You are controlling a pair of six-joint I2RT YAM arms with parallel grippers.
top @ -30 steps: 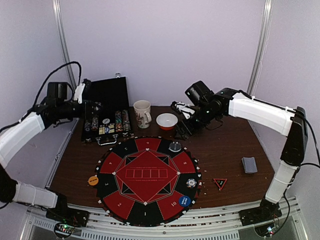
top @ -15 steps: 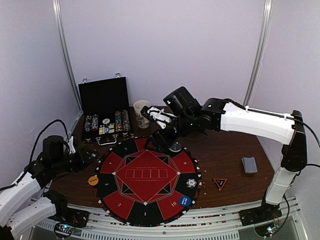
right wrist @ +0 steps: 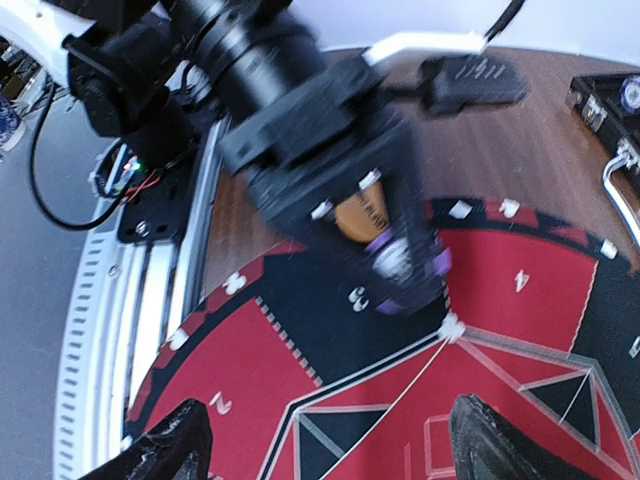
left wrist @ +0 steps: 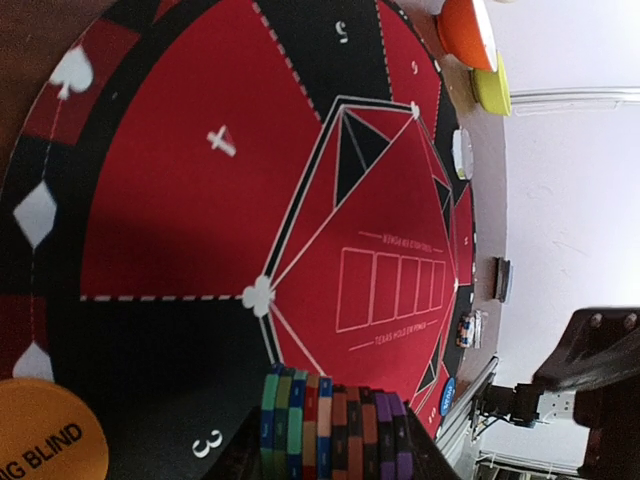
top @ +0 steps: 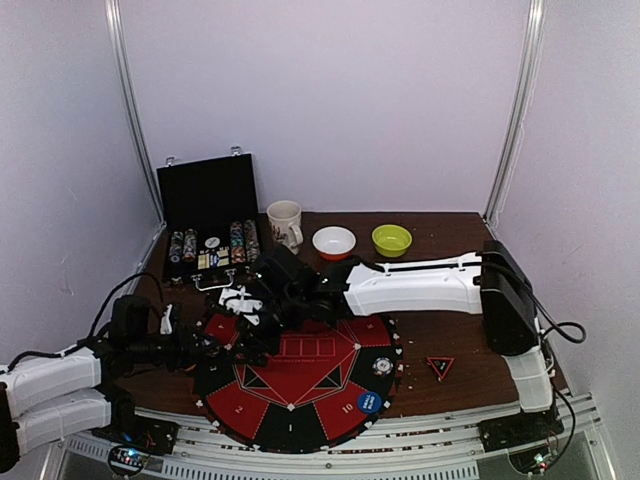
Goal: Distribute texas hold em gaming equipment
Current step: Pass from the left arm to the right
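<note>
**Left gripper [right wrist: 395, 262] clamps chip stack at the mat's nine o'clock**

Its fingers are clenched on a stack of poker chips [left wrist: 335, 425], turned sideways and running green through purple. The stack is low over the round mat [top: 300, 405] by seat 3, at nine o'clock. The orange marker disc [left wrist: 45, 435] lies just beside the stack. The right gripper [right wrist: 330, 410] hangs above, fingers spread wide and grasping nothing. A blue marker disc [top: 369, 402] sits at about five o'clock on the mat. A stack of chips stands near three o'clock, with the triangle marker [top: 440, 365] beyond it on the table [top: 450, 300].
</note>
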